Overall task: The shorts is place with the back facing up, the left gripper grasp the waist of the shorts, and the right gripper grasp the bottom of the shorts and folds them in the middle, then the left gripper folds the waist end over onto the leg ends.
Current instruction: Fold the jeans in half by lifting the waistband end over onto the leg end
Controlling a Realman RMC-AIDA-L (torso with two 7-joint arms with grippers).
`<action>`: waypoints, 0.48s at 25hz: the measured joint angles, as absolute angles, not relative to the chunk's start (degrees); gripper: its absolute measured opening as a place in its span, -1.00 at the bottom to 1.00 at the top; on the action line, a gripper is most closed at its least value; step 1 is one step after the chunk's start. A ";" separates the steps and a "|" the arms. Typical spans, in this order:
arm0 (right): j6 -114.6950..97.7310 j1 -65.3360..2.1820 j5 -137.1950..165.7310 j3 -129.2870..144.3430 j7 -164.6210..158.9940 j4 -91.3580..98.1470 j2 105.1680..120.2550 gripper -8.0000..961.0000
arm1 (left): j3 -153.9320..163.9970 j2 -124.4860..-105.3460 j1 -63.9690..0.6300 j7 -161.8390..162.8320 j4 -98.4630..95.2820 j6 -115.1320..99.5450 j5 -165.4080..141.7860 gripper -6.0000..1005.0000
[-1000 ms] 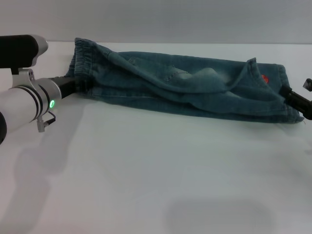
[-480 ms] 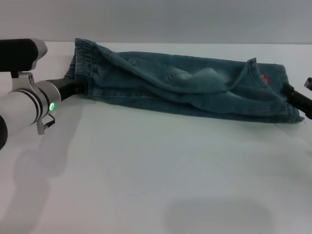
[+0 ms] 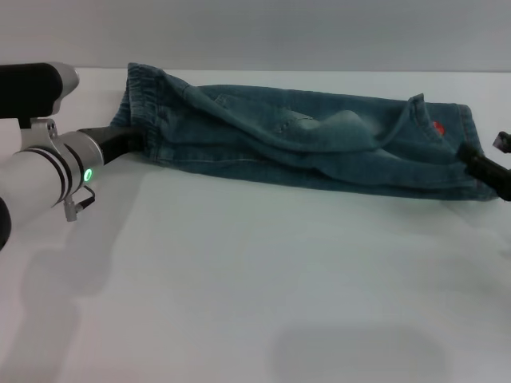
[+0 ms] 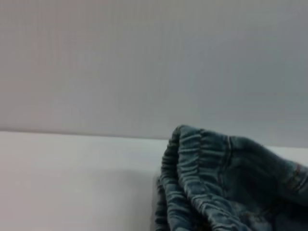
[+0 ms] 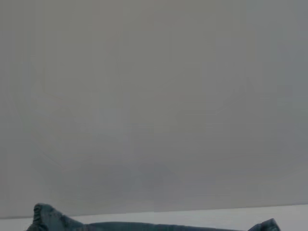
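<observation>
One pair of shorts [image 3: 303, 144] lay folded lengthwise into a long band across the upper half of the head frame, resting on the white desk [image 3: 255, 287]. I saw the waist of the shorts [image 3: 142, 104] at the upper left, its gathered elastic bunched and slightly raised, and the bottom of the shorts [image 3: 459, 155] at the right, with a small red-orange print near that end. A loose ridge of denim ran along the middle of the band.

At the left, my left hand [image 3: 128, 137] met the waist edge, its black tip touching the fabric; I could not tell whether its fingers were pinching the cloth or spread. The green light glowed on its white arm. In the left wrist view the ruffled band filled the lower right of the frame.

At the far right edge, my right hand [image 3: 471, 159] hovered above the hem end; its finger state I could not tell either.
</observation>
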State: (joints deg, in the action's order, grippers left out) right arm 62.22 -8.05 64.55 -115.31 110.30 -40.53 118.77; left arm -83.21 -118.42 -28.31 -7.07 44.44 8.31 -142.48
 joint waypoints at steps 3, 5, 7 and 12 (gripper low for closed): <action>62.52 -8.22 64.67 -114.62 110.30 -40.34 118.79 0.74 | -83.21 -118.42 -28.31 -7.07 44.44 8.31 -142.48 -0.65; 62.67 -8.35 64.72 -113.17 110.30 -40.28 118.81 0.74 | -83.04 -118.44 -27.13 -7.02 46.45 8.57 -142.47 -0.67; 62.70 -8.69 64.78 -111.32 110.43 -40.33 118.82 0.74 | -83.04 -118.44 -27.13 -7.02 46.45 8.57 -142.47 -0.84; 62.78 -9.04 64.79 -109.73 110.49 -40.48 118.83 0.74 | -82.97 -118.30 -21.87 -6.94 55.40 11.91 -142.55 -0.92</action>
State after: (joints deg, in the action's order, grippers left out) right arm 62.78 -9.04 64.79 -109.73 110.49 -40.48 118.83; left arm -82.97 -118.30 -21.87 -6.94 55.40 11.91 -142.55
